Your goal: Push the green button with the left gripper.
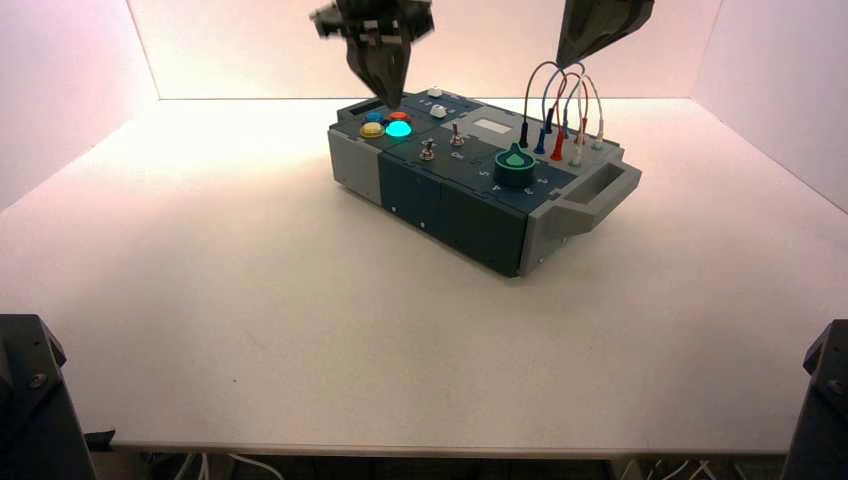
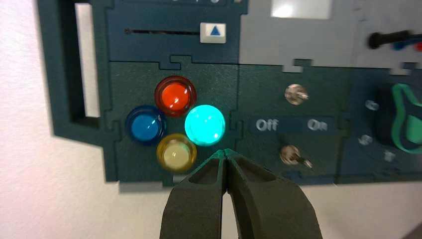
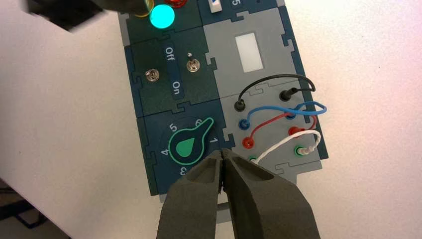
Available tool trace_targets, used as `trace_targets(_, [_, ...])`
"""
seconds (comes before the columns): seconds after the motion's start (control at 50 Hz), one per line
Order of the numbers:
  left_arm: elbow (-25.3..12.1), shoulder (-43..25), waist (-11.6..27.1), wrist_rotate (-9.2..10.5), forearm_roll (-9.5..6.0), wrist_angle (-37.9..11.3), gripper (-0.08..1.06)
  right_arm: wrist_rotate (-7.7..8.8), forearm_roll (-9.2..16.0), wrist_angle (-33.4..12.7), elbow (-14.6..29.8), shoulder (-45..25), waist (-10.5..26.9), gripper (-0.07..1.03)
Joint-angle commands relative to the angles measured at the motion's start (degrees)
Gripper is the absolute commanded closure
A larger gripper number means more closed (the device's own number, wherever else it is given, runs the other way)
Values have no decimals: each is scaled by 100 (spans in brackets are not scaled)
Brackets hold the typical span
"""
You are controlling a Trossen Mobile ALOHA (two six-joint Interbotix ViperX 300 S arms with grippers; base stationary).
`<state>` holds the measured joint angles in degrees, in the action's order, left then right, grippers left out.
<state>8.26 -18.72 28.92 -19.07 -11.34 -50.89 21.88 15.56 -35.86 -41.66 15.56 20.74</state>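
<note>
Closest to the left wrist camera, the left tool point(image 2: 225, 155) has its two fingers pressed together to a narrow point, hovering just beside the green button point(image 2: 205, 125), which glows bright cyan in the button cluster at the box's left end. It sits tight among the yellow button point(image 2: 176, 153), the red button point(image 2: 175, 96) and the blue button point(image 2: 146, 124). In my judgement the main risk is a descent slightly off line: the tip looks off to the side of green toward the switches, so it could glance off the dome or press the panel instead. The right tool point(image 3: 222, 155), also closed to a point, hangs idle above the dark-green knob point(image 3: 188, 145) and the wires point(image 3: 278, 117), well apart. The box point(image 1: 470, 215) stands turned on a plain white tabletop point(image 1: 250, 330), enclosed by pale walls.
</note>
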Motion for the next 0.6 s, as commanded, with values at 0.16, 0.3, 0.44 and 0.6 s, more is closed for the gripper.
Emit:
trace_targets(0.16, [149,817,26,-70,9,-316,100,35,26,44,158,114,35,98])
trace_targets(0.3, [202,958,26,-158,9,-439,100,35,26,97,149,88,26,98])
trace_targets(0.44, [343,976,26,-290,9,-378,100,35,9,149,105,88,35,98])
trace_targets(0.6, [431,984,26,-299,9,-246,100,35,9,237,53,79,35,98])
